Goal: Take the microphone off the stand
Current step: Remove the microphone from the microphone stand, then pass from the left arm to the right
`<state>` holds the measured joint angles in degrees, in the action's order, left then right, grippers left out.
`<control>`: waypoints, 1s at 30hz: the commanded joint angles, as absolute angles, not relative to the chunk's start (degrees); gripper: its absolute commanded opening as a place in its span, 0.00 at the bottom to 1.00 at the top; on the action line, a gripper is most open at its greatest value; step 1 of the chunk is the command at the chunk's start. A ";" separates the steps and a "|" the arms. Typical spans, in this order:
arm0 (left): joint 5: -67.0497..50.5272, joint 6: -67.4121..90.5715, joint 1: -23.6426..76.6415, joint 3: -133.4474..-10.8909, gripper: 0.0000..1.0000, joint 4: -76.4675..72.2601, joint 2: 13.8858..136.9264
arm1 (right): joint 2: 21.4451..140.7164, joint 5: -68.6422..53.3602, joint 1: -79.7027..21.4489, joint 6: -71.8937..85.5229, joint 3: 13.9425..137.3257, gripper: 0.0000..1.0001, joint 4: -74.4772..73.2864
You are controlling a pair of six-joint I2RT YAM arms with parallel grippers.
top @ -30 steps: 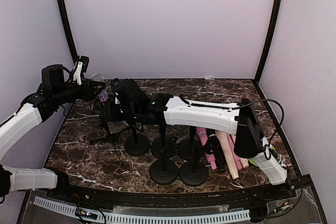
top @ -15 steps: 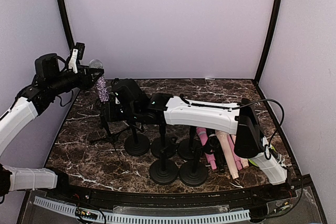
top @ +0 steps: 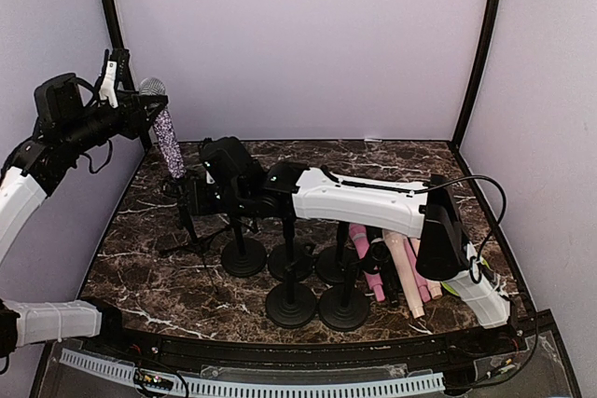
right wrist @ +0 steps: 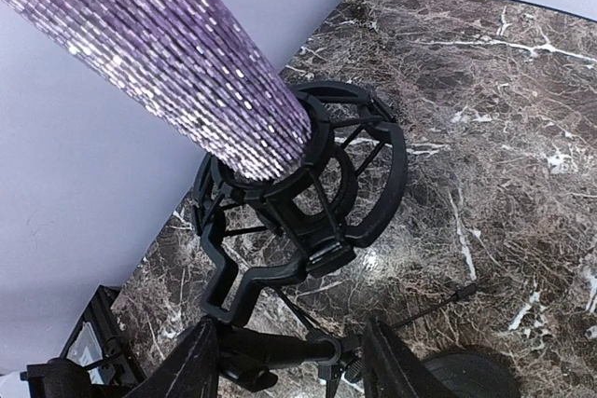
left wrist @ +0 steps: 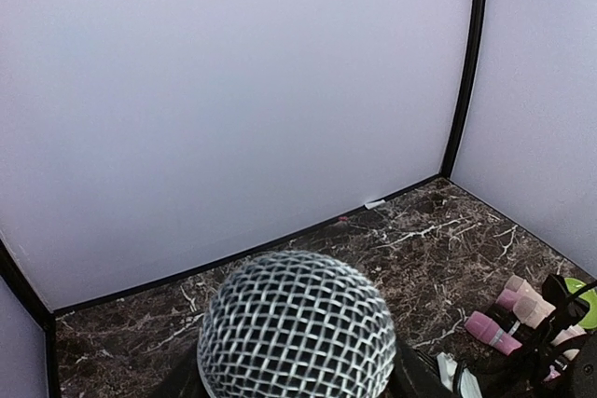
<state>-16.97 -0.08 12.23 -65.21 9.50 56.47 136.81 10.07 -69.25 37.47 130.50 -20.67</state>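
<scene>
A microphone with a silver mesh head and a purple glitter body hangs tilted above the table's far left. My left gripper is shut on it just under the head. In the left wrist view the mesh head fills the bottom edge and hides most of the gripper. The black stand holds a ring-shaped shock mount. The purple body ends right at that ring; whether it is clear of the ring I cannot tell. My right gripper is part open around the stand's stem below the mount.
Several black round-base stands crowd the table's middle. A pile of pink and beige microphones lies to their right. My right arm stretches across the table above them. The booth's walls and a black corner post stand close to the left arm.
My left arm has risen and swung left, drawing the microphone up and away from the shock mount. The right arm has held still at the stand.
</scene>
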 commanded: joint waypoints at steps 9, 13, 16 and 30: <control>-14.67 -1.31 12.22 -70.56 0.00 11.15 52.21 | 135.16 5.90 -69.27 33.84 131.33 0.54 -23.15; -16.24 1.12 12.22 -72.33 0.00 13.02 51.58 | 133.45 1.26 -68.71 31.74 132.70 0.64 -20.95; -18.14 2.88 12.22 -74.54 0.00 16.12 51.72 | 130.30 -2.96 -67.93 29.90 132.24 0.75 -18.20; -36.69 13.25 12.22 -79.21 0.00 23.68 54.50 | 105.33 -2.54 -68.01 15.29 109.16 0.91 -1.69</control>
<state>-25.39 8.67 12.23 -78.30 23.38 53.49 108.20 -3.40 -68.14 21.34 113.38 -8.91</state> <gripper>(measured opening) 0.510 0.907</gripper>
